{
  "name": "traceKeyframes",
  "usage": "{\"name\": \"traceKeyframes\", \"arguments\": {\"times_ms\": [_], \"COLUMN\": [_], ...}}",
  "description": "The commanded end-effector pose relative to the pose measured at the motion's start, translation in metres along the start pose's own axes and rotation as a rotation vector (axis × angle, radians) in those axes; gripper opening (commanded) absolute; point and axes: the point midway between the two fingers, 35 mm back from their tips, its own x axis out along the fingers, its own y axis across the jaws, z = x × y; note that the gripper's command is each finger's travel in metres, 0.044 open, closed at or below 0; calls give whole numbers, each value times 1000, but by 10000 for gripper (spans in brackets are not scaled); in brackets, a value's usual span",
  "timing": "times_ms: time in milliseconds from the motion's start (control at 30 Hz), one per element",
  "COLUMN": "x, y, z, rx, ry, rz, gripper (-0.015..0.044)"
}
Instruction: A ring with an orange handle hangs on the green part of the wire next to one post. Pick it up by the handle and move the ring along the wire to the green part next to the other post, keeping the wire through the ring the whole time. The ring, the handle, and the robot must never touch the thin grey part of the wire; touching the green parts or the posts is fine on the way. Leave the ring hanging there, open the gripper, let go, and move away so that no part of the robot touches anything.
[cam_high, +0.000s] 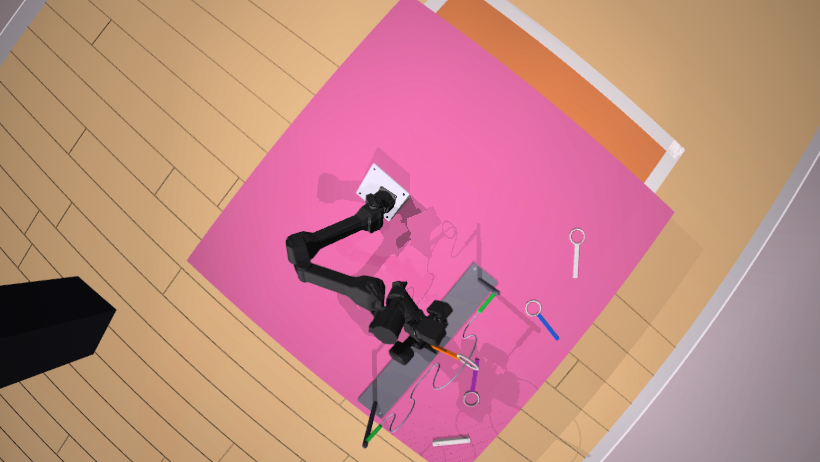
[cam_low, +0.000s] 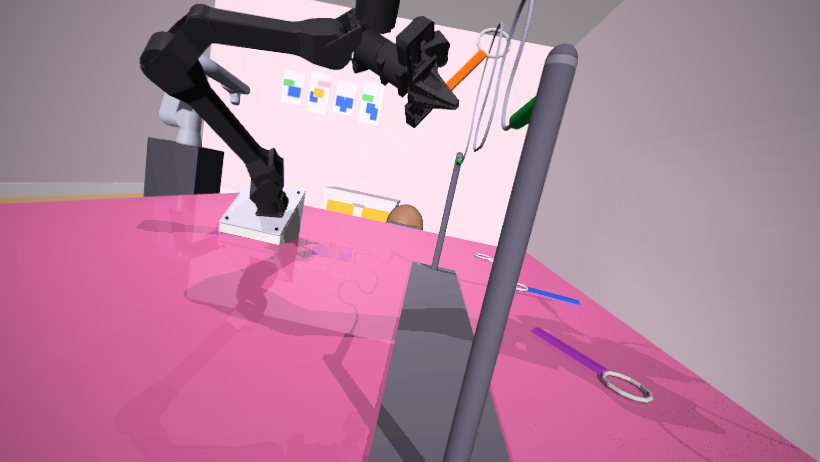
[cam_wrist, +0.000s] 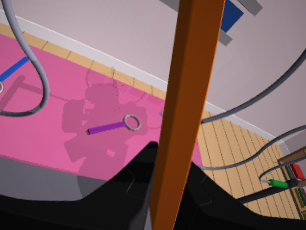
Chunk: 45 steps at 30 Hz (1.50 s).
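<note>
The ring (cam_high: 468, 362) with its orange handle (cam_high: 444, 351) hangs mid-span over the grey base plate (cam_high: 395, 378) in the top view, around the thin grey wire (cam_high: 441, 378), between the two green wire ends (cam_high: 486, 302) (cam_high: 374, 433); the gripper (cam_high: 427, 344) is clamped on the handle. From the exterior view, the ring (cam_low: 492, 41) sits high beside the wire loops (cam_low: 512, 86), the handle (cam_low: 465, 70) slanting down into the closed jaws, the near post (cam_low: 516, 241) in front. In the wrist view, the handle (cam_wrist: 189, 89) rises between the black fingers, above a purple-handled ring (cam_wrist: 113, 126) lying on the pink mat (cam_wrist: 40, 128).
</note>
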Motion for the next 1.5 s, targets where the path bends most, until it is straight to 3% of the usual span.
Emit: {"name": "traceKeyframes", "arguments": {"times_ms": [0,1467], "x": [-1,-2], "y": [-5,-24], "z": [-1,4], "rx": [-30,-510], "ry": [-6,-67], "rz": [-26,-287], "gripper": [-150,-150]}}
